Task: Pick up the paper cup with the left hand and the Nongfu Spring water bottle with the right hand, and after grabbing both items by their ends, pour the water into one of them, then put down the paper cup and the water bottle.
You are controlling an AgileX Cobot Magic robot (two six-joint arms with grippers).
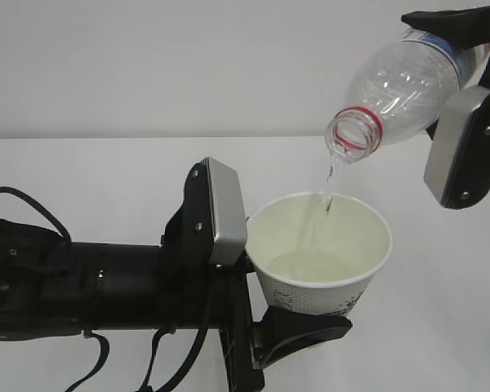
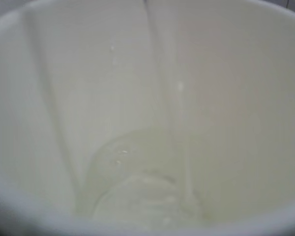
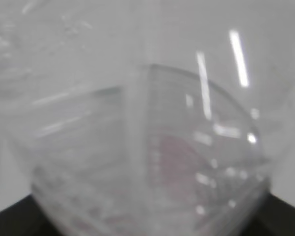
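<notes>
Thin white paper: the paper cup is light and soft-walled, easy to crush, and gaining weight as it fills. The left hand pinches it low at the base, stiffest spot, rolled rim left free. It's held mid-air over the white worktop, tilted slightly toward the stream. The Nongfu Spring water bottle is clear ribbed plastic, springy, slick when wet, nearly empty so light. The right hand clamps its middle, neck with red ring tipped down just above the cup. The water falls as a thin stream inside the rim; shallow pool at the bottom. I'd judge squeeze force the main risk on both.
</notes>
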